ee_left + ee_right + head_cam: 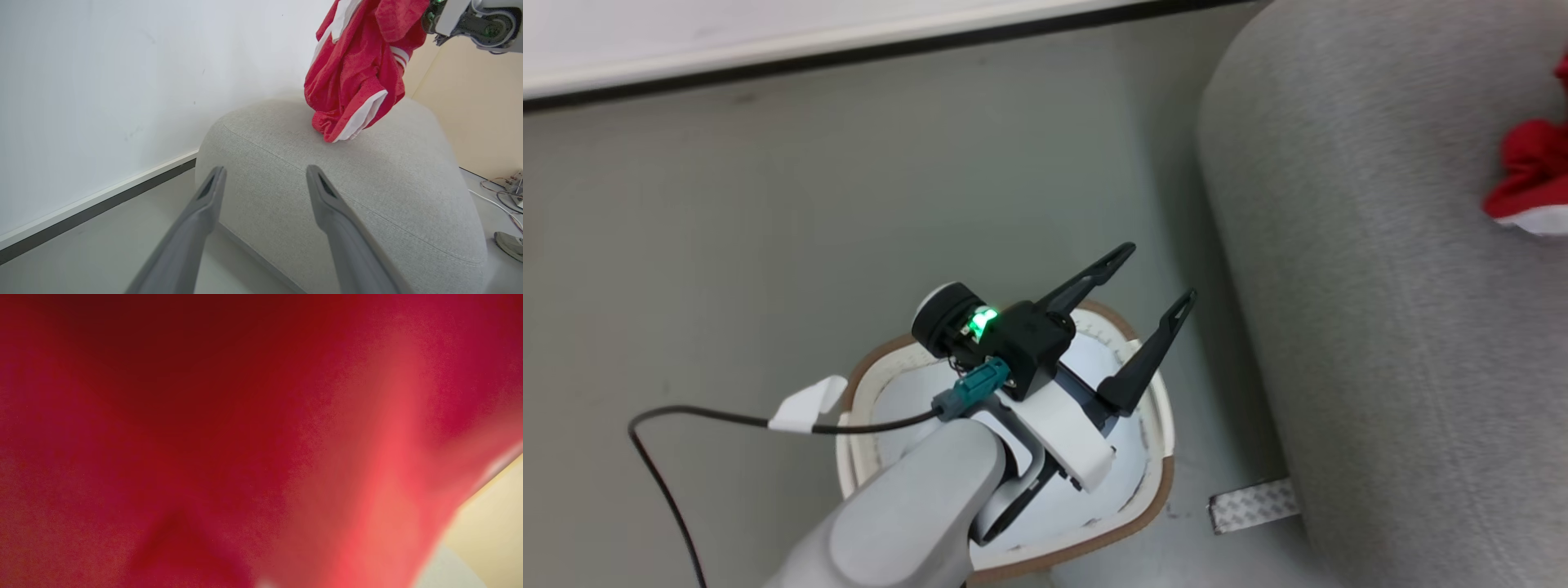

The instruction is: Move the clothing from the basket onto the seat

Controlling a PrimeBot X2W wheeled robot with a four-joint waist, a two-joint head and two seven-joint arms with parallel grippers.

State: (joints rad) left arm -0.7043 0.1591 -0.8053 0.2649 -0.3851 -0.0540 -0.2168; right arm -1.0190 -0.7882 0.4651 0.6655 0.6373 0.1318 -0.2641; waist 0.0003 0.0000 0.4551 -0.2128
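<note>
- The left tool (1158, 273) stands wide open and holds nothing. Its two dark fingers spread above the laundry basket (1156, 490) at the lower centre of the head view.
- The right tool (433, 16), at the upper right of the left wrist view, has its fingers buried in cloth. The red garment (355, 73) hangs from it in a bunch, so I judge it clamped on the fabric near the top.
- The garment is out of the basket and over the grey sofa (347, 192). Its lowest fold, edged in white, touches the cushion top or hangs just above it; I cannot tell which.
- The garment looks soft, light and limp. It should sag and trail, and there is nothing in it to break. A gathered fold or the elastic hem would give a surer hold than one loose edge.
- The sofa top is broad and bare, but its edges are rounded. Cloth dropped near the rim could slide to the floor (102, 253), so further inward seems safer.
- The wall is close behind the sofa, at the left of the frame.
</note>
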